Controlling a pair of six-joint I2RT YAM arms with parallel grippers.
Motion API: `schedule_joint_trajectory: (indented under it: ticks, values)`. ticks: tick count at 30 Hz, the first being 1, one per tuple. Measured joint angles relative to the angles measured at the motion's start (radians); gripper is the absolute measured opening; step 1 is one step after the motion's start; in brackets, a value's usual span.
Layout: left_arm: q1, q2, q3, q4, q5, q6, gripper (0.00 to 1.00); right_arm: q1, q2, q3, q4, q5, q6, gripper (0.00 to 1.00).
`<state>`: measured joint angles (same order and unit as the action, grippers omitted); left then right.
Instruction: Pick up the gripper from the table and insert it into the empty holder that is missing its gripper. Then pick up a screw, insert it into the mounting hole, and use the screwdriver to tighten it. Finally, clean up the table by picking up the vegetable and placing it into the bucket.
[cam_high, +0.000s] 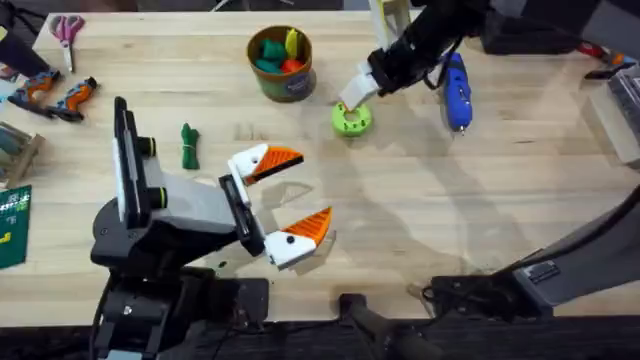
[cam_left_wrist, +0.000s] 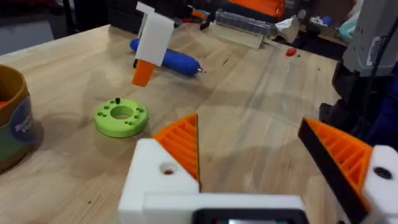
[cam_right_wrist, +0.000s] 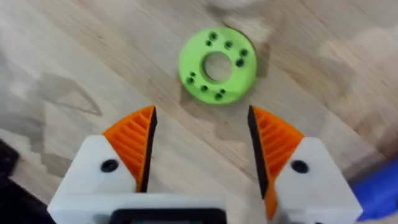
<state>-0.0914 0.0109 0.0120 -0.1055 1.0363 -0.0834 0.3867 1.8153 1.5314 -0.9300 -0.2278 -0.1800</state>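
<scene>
A lime green disc (cam_high: 352, 119) lies mid-table; pink-handled scissors (cam_high: 67, 32) rest at the far-left corner.

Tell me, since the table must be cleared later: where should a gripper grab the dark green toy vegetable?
Probably from above, across the slim lower body of the vegetable. It lies flat on the table, lengthwise away from the bases, knobbly top far; fingers should straddle its narrow sides.

The right gripper (cam_high: 354, 97) hung just above the lime green disc (cam_high: 352, 120), with the blue screwdriver (cam_high: 456, 90) lying near it on the table (cam_high: 450, 190). The left gripper (cam_high: 293, 196) (its fingers spread wide) stood near the front edge. The dark green vegetable (cam_high: 189, 146) lay left of it, apart from the bucket (cam_high: 281, 63) holding coloured toy pieces.
</scene>
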Motion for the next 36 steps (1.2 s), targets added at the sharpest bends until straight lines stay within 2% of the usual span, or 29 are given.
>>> schedule_joint_trajectory:
  ticks: [2, 4, 6, 20, 28, 36]
  values:
    - [0.0, 0.0, 0.0, 0.0, 0.0, 0.0, 0.985, 0.003, 0.0, 0.0, -0.004, 0.038, -0.002, 0.821]
    - [0.0, 0.0, 0.0, 0.0, 0.0, 0.0, 0.985, 0.004, 0.0, 0.0, -0.004, 0.068, -0.009, 0.951]
    - [0.0, 0.0, 0.0, 0.0, 0.0, 0.0, 0.985, 0.004, 0.0, 0.0, -0.003, 0.085, -0.015, 0.987]
    - [0.0, 0.0, 0.0, 0.0, 0.0, 0.0, 0.985, 0.004, 0.035, 0.002, 0.062, 0.108, -0.014, 0.991]
    - [0.0, 0.0, 0.0, 0.0, 0.0, 0.0, 0.985, 0.004, 0.052, -0.101, 0.214, 0.111, -0.008, 0.992]
    - [0.0, 0.0, 0.0, 0.0, 0.0, 0.0, 0.985, 0.006, 0.086, -0.109, 0.278, 0.112, -0.007, 0.992]
